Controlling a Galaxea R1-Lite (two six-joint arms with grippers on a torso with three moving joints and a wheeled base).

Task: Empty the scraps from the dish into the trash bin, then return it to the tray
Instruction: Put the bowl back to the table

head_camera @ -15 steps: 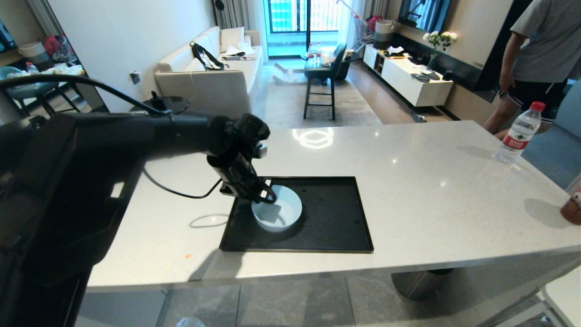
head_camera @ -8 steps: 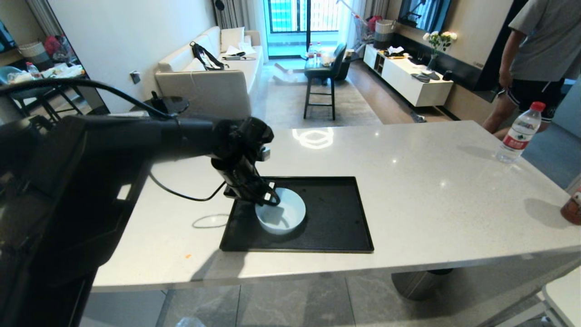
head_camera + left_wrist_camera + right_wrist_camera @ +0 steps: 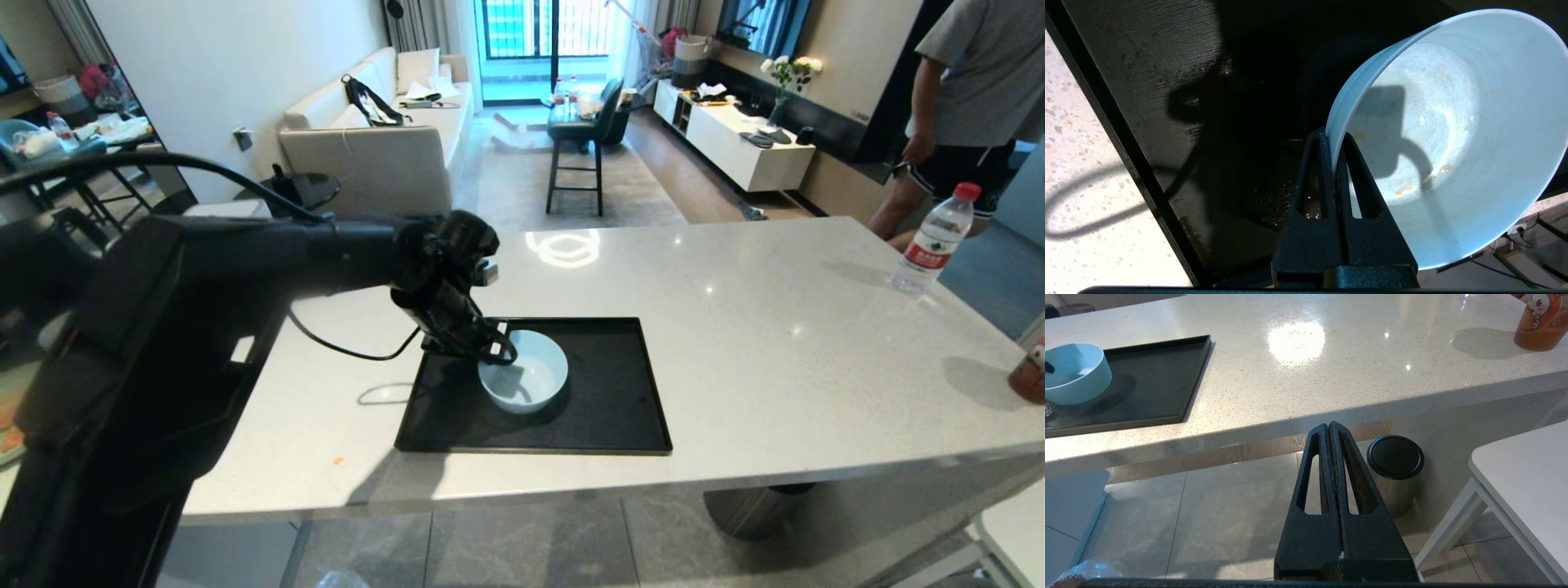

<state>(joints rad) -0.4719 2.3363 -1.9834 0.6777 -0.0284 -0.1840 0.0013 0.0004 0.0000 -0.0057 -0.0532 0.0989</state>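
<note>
Left tool [image 3: 500, 353]: your left tool is clamped on the far-left rim of the bowl [image 3: 523, 381], one finger inside the wall and one outside; the left wrist view shows the two fingers [image 3: 1327, 163] pinching the thin rim between them.
Bowl: it hangs from the tool's tips over the tray [image 3: 604, 408]. In the left wrist view it is tilted, its open side turned toward the camera. From these views you cannot tell whether its base touches the tray.
Bowl's inside [image 3: 1437, 122]: only a few small orange smears and specks on the pale blue surface; you see no slices or sticks in it.
Tray: flat on the tabletop [image 3: 775, 343], directly under the tool; the bowl sits over its left-middle part, and the tray's floor to the right of the tool is bare black.
Right tool [image 3: 1331, 433]: your right tool is pressed shut with nothing between its fingers, held nearly level, higher than the tabletop and beside its front edge, above the floor tiles.
Steel bin [image 3: 1395, 469]: a cylinder with a black top, on the floor just past the right tool's tips.
Bottle [image 3: 933, 238]: upright with a red cap, far to the right of the working tool.
Person [image 3: 971, 90]: stands beyond the tabletop's far right corner.
</note>
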